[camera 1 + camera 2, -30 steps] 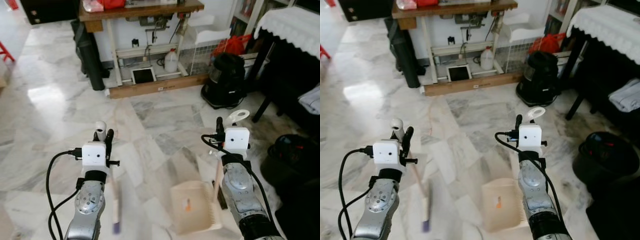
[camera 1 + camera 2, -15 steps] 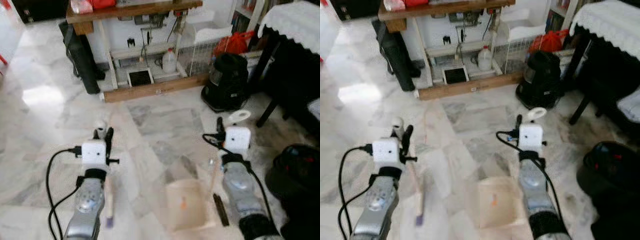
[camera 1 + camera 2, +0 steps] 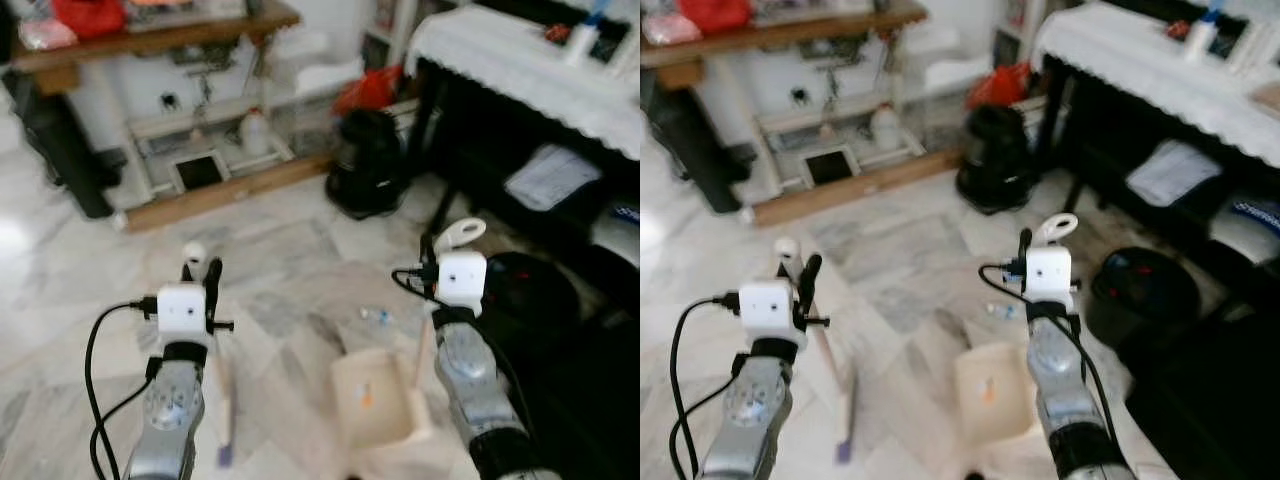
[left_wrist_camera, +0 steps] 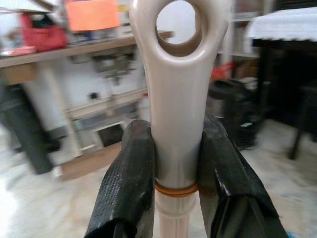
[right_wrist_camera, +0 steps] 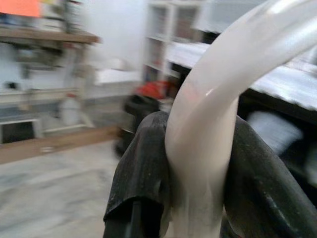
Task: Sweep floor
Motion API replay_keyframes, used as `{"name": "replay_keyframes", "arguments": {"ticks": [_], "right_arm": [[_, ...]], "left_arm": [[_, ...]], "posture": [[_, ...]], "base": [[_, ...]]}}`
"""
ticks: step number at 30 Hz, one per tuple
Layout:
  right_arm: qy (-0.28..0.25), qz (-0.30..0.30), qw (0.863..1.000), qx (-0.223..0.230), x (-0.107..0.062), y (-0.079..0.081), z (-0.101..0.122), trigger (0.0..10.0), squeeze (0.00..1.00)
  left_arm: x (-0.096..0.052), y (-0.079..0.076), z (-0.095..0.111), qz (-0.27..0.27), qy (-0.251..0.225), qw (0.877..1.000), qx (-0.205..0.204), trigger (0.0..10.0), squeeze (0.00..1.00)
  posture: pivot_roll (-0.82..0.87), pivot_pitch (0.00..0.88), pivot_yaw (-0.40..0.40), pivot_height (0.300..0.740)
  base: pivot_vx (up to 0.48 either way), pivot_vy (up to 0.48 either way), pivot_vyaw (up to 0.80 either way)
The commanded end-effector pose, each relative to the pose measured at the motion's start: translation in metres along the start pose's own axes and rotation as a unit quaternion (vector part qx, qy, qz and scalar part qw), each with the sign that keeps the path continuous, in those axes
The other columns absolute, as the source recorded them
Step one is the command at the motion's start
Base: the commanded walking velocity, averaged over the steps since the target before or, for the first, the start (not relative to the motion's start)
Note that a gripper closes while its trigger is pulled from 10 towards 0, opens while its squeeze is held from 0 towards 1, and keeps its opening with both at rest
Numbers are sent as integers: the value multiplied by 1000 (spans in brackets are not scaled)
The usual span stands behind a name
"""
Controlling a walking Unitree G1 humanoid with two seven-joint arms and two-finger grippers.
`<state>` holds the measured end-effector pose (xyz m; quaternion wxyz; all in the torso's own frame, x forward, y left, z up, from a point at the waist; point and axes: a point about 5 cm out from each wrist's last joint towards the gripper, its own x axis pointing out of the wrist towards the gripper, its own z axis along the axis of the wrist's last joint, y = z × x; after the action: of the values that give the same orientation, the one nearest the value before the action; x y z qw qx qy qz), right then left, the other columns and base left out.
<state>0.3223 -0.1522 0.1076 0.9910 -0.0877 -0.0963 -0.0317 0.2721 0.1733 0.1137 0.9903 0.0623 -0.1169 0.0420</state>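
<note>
One broom (image 3: 224,395), clenched by left gripper (image 4: 174,163); one dustpan (image 3: 372,398), handle clenched by right gripper (image 5: 198,163). Small litter (image 3: 376,316), possibly wrapper, at dustpan's 12 o'clock.

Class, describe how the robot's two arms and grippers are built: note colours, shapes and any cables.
Both arms are silver metal with rounded joint housings. Each wrist carries a white box-shaped camera module. A black cable loops from each module back along the arm. The left gripper and right gripper each have two long black fingers; up close the pads show a fine textured grip.
</note>
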Motion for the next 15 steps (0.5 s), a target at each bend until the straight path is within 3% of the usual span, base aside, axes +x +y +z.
{"name": "replay_keyframes", "arguments": {"ticks": [1,11,15], "right_arm": [[-12,-1,1000,13,2,2,6,10000,0],[-13,0,1000,14,2,4,6,10000,0],[-16,1,1000,12,2,4,6,10000,0]], "left_arm": [[2,-3,8,-9,-23,1000,4,10000,0],[2,-6,8,-17,-22,1000,3,10000,0],[2,-6,8,-18,-22,1000,3,10000,0]], "posture": [[109,75,21,740],[113,73,22,740],[115,81,22,740]], "base": [[0,0,-788],[0,0,-786],[0,0,0]]}}
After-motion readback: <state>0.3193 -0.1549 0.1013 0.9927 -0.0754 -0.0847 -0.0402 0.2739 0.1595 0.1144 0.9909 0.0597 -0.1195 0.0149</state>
